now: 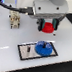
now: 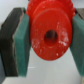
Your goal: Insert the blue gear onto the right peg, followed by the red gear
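Gripper (image 1: 48, 27) w/ jaws closed on small bright-red toothed gear (image 2: 49, 34), held above grey black-bordered plate (image 1: 27, 51) where wide blue toothed gear (image 1: 43, 48) already sits; risk, I'd judge: hub hole misses peg, gear jams or tilts on blue one.

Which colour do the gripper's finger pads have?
Teal green pads, clamping the red gear; best seen in the wrist view.

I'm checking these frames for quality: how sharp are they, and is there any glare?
Exterior view: low-resolution and soft, white table bright, blue gear fuzzy-edged on the plate. Wrist view: red gear fills the frame, blurred at close range, with pale sheen low on its face.
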